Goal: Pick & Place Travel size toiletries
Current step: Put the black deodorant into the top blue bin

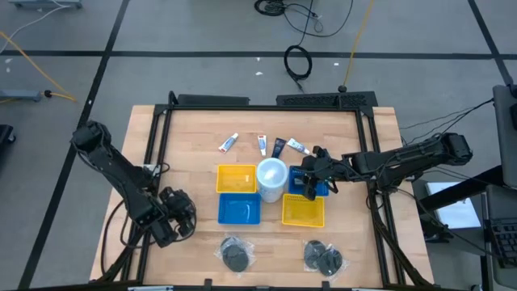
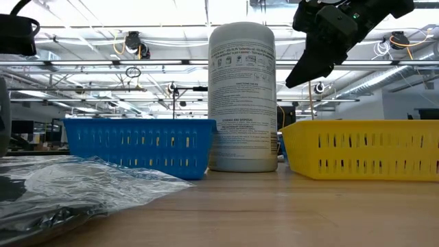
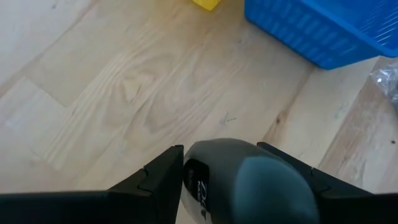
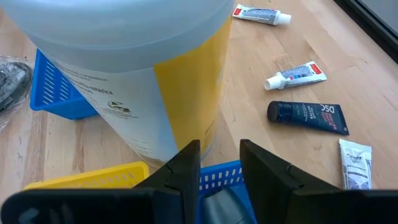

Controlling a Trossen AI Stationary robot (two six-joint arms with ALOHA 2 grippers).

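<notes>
My left gripper point(image 1: 176, 217) is over the table's near left part, closing on a grey bottle. My right gripper point(image 1: 309, 176) hangs nearly shut above the small blue basket point(image 4: 221, 174) beside the big white tub point(image 1: 271, 179). A grey thing point(image 4: 219, 206) shows low between its fingers; whether it lies in the basket I cannot tell. Two white tubes point(image 1: 229, 143) point(image 1: 262, 144), a dark tube point(image 1: 278, 146) and another white tube point(image 1: 299, 148) lie flat near the far edge. Two clear wraps with dark round pieces point(image 1: 236, 255) point(image 1: 323, 257) lie near the near edge. My left gripper has the grey bottle between its two fingers point(image 3: 155, 180), one on each side of the bottle. The fingers come from above, slanting down.
A yellow basket point(image 1: 237, 178) and a blue basket point(image 1: 240, 209) stand left of the tub; another yellow basket point(image 1: 303, 211) stands near of the right gripper. Bare wood lies along the table's left and right sides. Cables run on the floor beyond the far edge.
</notes>
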